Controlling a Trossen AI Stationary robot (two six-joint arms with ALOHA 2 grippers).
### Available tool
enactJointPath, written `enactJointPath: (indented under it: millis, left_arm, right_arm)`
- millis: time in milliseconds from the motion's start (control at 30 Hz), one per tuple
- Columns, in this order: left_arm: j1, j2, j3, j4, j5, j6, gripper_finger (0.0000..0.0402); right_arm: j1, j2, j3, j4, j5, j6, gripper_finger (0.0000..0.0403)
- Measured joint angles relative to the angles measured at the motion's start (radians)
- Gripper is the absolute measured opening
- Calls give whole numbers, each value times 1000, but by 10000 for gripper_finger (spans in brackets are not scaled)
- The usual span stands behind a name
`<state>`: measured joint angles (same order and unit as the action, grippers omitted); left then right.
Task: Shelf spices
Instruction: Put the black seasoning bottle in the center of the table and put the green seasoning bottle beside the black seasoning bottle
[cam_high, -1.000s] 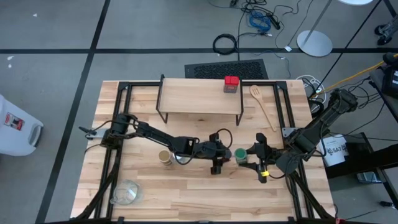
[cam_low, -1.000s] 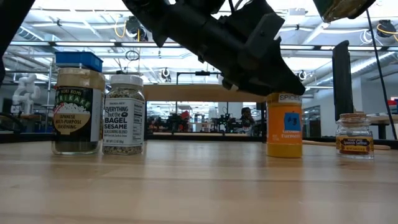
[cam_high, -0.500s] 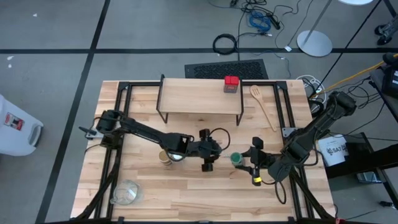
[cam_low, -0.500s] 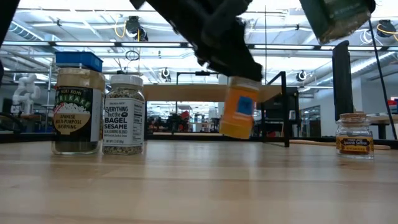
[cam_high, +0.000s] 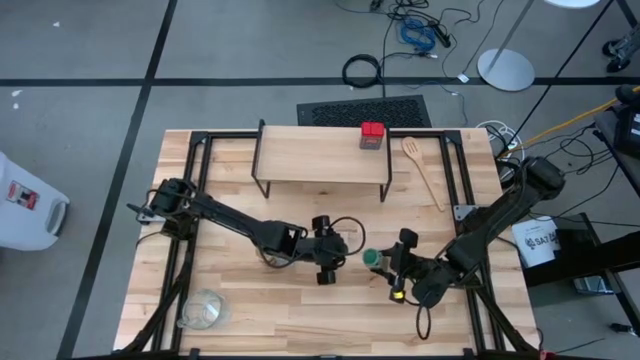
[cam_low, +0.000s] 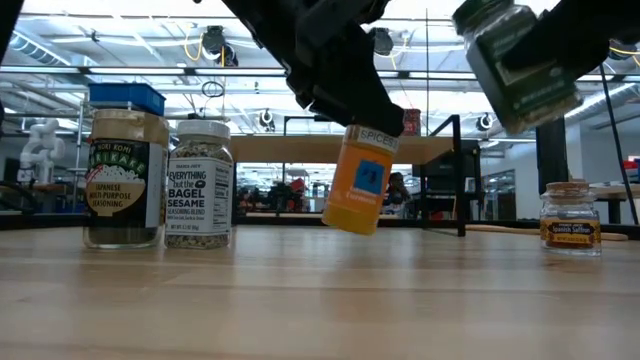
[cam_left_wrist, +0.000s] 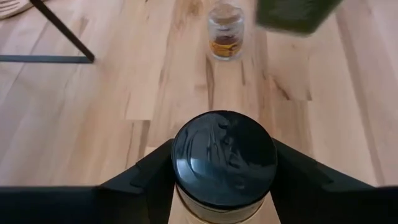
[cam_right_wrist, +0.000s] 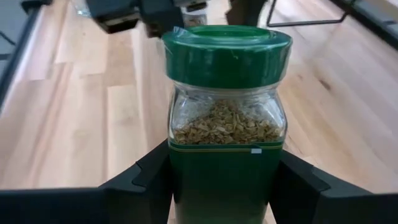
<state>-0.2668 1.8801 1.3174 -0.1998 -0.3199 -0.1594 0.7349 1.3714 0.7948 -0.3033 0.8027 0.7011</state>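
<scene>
Looking across a pale wooden desk (cam_high: 230, 300) on a grey floor, with the shelf (cam_high: 310, 155) standing toward the far edge and already carrying a red tin (cam_high: 372, 134).

Gripping, in the left end effector (cam_high: 325, 262), an orange jar with a black lid (cam_low: 362, 180), fingers clamped on either side just under the lid (cam_left_wrist: 224, 158). Hanging clear of the wood, with the jar's long axis tilted and its base swinging out to one side.

Holding, in the right end effector (cam_high: 385, 262), a green-lidded jar (cam_right_wrist: 227, 124), jaws closed on the glass body; also raised, also leaning (cam_low: 520, 65).

Facing the shelf from well apart, both of them, with the plank lying farther back. Sitting within the shelf's span on the left; lining up near its right end on the right. Judging the left to be slightly better placed, with both jars needing to come upright.

Comparing with a second ago: orange jar standing on the desk then, now lifted and tilted; left end effector shifting left, right one coming down.

Waiting on the desk: two labelled jars (cam_low: 125, 180) and a cork-topped one (cam_low: 570, 220).
</scene>
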Motion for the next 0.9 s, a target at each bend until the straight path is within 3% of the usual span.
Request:
enactJointPath:
  millis: [300, 400, 900]
  left_arm:
    - [7, 0, -17, 89, -64, 11, 211]
    - [15, 0, -17, 154, -54, 38, 212]
    - [25, 78, -14, 175, -20, 35, 218]
  right_arm:
    - [-19, 18, 0, -2, 56, -6, 194]
    - [-29, 18, -3, -2, 72, -14, 193]
    - [-29, 18, -132, 171, 67, 11, 195]
